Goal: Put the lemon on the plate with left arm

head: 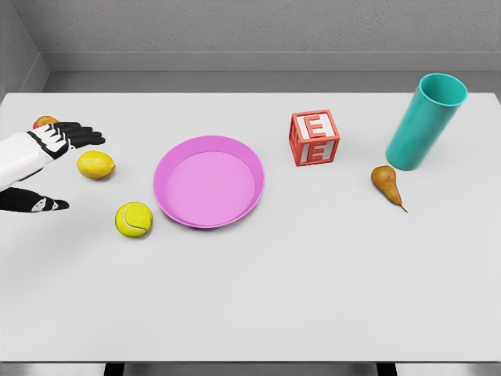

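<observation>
A yellow lemon (95, 164) lies on the white table, left of the pink plate (249, 202). My left hand (59, 164) hovers at the left edge, just left of the lemon, with its black fingers (78, 135) spread above and its thumb (43, 204) below. The hand is open and holds nothing. A small gap separates it from the lemon. The right arm is out of view.
A tennis ball (134, 219) sits in front of the lemon, close to the plate's left rim. An apple (45, 121) is partly hidden behind my left hand. Further right are a red letter block (314, 138), a teal cup (425, 121) and a pear (386, 183).
</observation>
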You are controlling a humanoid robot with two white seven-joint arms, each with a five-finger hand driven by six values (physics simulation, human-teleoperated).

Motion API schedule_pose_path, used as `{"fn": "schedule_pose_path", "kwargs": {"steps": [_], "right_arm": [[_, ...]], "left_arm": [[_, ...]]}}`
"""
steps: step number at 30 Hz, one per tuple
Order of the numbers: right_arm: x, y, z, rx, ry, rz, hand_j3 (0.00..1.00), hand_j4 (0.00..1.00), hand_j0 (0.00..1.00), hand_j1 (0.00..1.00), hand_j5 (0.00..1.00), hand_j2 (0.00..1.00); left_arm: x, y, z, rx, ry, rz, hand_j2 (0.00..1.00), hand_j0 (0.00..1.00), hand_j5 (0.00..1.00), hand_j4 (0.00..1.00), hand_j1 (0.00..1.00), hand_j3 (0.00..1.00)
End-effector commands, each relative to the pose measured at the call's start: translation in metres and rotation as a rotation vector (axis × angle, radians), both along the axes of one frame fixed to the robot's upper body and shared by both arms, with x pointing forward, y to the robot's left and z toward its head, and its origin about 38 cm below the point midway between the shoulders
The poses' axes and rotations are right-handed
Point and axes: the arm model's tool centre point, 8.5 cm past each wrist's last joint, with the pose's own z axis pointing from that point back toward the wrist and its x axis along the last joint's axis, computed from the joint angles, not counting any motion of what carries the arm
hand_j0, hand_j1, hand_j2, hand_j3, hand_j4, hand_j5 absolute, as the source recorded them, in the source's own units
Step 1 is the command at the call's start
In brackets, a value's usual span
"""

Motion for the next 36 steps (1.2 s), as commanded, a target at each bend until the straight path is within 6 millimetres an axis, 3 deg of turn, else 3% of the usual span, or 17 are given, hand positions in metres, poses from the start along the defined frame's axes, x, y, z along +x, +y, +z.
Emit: {"fn": "schedule_pose_path", "kwargs": {"steps": [1,17,30,36], "right_arm": [[0.000,0.000,0.000,0.000,-0.001,0.000,1.00,1.00,1.00,1.00,1.00,1.00],[0.000,0.000,0.000,-0.003,-0.001,0.000,1.00,1.00,1.00,1.00,1.00,1.00],[0.000,0.000,0.000,-0.001,-0.001,0.000,1.00,1.00,1.00,1.00,1.00,1.00],[0.000,0.000,0.000,-0.001,-0.001,0.000,1.00,1.00,1.00,1.00,1.00,1.00]], "left_arm": [[0.000,0.000,0.001,-0.007,0.002,0.000,1.00,1.00,1.00,1.00,1.00,1.00],[0.000,0.001,0.002,0.013,0.006,-0.002,1.00,1.00,1.00,1.00,1.00,1.00],[0.009,0.004,0.024,0.071,-0.061,0.012,1.00,1.00,1.00,1.00,1.00,1.00],[0.010,-0.002,0.014,0.076,-0.052,0.014,1.00,1.00,1.00,1.00,1.00,1.00]]}}
